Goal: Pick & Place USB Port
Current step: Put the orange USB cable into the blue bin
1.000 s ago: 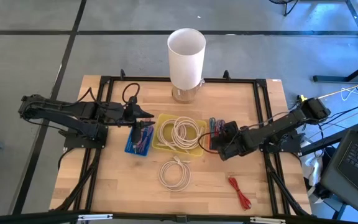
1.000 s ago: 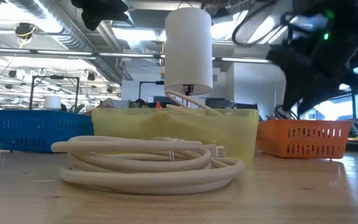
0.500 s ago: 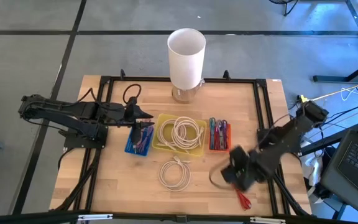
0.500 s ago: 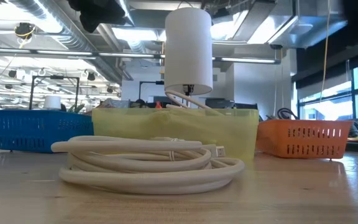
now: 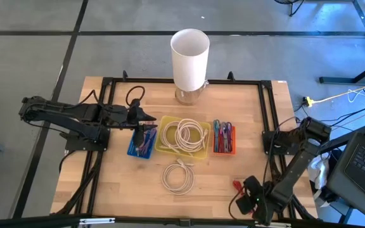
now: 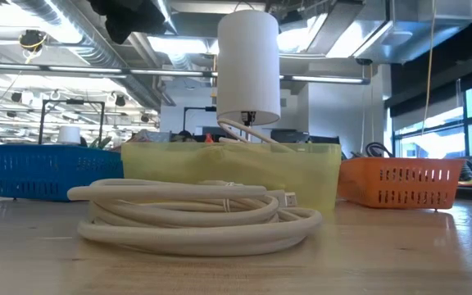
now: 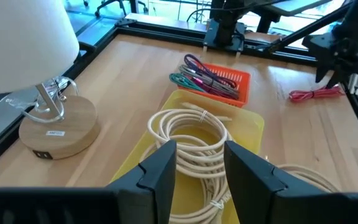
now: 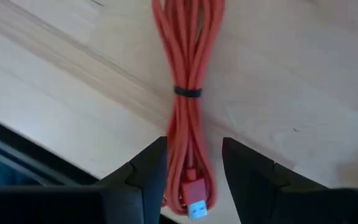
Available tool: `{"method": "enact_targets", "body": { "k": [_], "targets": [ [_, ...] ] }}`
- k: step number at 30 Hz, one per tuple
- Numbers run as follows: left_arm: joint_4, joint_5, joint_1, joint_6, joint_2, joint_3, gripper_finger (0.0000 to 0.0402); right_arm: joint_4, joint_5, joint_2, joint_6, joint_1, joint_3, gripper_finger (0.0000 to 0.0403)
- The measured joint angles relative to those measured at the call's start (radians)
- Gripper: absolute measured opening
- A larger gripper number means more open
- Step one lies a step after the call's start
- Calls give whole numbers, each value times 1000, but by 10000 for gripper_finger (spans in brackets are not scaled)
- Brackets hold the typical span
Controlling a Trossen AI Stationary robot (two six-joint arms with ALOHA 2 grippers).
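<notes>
A wooden desk (image 5: 106, 183) on a grey floor is being seen from above, framed by black rails. At the left, the left hand (image 5: 146, 118) is being held over the blue basket (image 5: 134, 149); its fingers are parted and nothing is being held between them. Next to the blue basket, a yellow tray (image 5: 164, 147) is carrying a coil of white cable (image 5: 184, 133), and a second white cable coil (image 5: 178, 175) is lying on the bare wood in front of it. Behind the tray a white lamp (image 5: 189, 56) is standing on a round wooden base. Just right of the tray an orange basket (image 5: 223, 150) is holding coloured cables. Farther right, near the front edge, the red USB cable (image 8: 189, 93) is lying on the wood as a long narrow bundle, tied round the middle by a black band, its blue-tipped plug pointing toward the right hand (image 8: 194, 182). That hand is being held over the plug end with fingers apart, one on each side of the bundle, gripping nothing.
</notes>
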Motion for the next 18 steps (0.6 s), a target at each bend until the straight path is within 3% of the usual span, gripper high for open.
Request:
{"method": "enact_targets", "body": {
  "k": [18],
  "targets": [
    [1, 0, 0, -1, 0, 0, 127, 70, 7, 78, -34, -9, 0, 155]
  ]
}}
